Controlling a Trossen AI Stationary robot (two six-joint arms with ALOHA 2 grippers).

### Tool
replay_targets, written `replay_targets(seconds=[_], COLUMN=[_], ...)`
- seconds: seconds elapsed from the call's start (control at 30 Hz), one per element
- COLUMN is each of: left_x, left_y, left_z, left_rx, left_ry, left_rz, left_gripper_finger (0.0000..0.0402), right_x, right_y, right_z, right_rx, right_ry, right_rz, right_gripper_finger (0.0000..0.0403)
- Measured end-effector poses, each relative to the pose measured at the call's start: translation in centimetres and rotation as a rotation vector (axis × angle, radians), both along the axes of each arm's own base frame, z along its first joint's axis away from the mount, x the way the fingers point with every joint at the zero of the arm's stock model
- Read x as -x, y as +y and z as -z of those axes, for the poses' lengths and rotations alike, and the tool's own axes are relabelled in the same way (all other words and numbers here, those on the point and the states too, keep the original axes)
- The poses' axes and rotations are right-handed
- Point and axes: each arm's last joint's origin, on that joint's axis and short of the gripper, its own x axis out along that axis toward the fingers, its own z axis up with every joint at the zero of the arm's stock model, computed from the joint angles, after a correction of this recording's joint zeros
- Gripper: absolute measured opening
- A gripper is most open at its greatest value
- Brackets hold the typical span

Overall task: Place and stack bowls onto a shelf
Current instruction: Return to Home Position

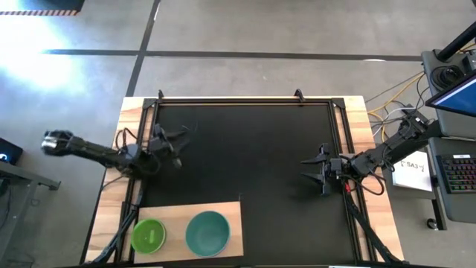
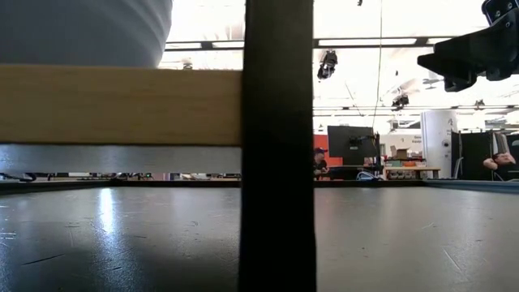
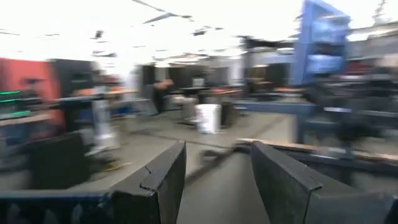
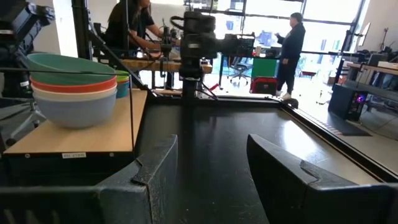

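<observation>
The shelf (image 1: 227, 216), a light-wood board, lies at the mat's near left corner. On it stand two stacks of bowls. The larger stack (image 1: 207, 232) has a teal bowl on top; the right wrist view shows teal over red, white and slate-blue (image 4: 73, 87). The smaller stack (image 1: 148, 235), yellow-green on top, stands to its left. My left gripper (image 1: 181, 147) hovers open over the mat's left side, beyond the shelf, with nothing between its fingers (image 3: 214, 180). My right gripper (image 1: 306, 169) hangs open and empty over the mat's right side (image 4: 211, 180).
A black mat (image 1: 245, 149) inside a black frame covers the table, with narrow wooden strips (image 1: 355, 126) at its sides. In the low view a dark post (image 2: 278, 146) stands close in front. People and desks (image 4: 292, 43) are in the room beyond.
</observation>
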Motion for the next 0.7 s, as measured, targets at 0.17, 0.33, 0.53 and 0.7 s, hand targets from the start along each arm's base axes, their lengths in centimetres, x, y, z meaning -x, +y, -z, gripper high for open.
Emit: replay_targets(seconds=[0.17, 0.33, 0.53, 0.7], left_x=[0.4, 0.9, 1.6, 1.9], left_y=[2.8, 4.6, 5.6, 5.9], left_z=[0.0, 0.0, -0.3, -0.8], left_rx=[0.122, 0.197, 0.185, 0.173], left_ry=[-0.097, -0.181, -0.235, -0.293], left_rz=[-0.185, -0.304, -0.391, -0.411], left_gripper_finger=[0.0165, 0.0165, 0.0165, 0.0165], right_x=[0.0, 0.0, 0.0, 0.0], right_y=[0.0, 0.0, 0.0, 0.0], right_z=[0.0, 0.0, 0.0, 0.0], right_rx=[0.0, 0.0, 0.0, 0.0], right_ry=[0.0, 0.0, 0.0, 0.0], right_rz=[0.0, 0.0, 0.0, 0.0], right_gripper_finger=[0.0183, 0.0183, 0.0183, 0.0183])
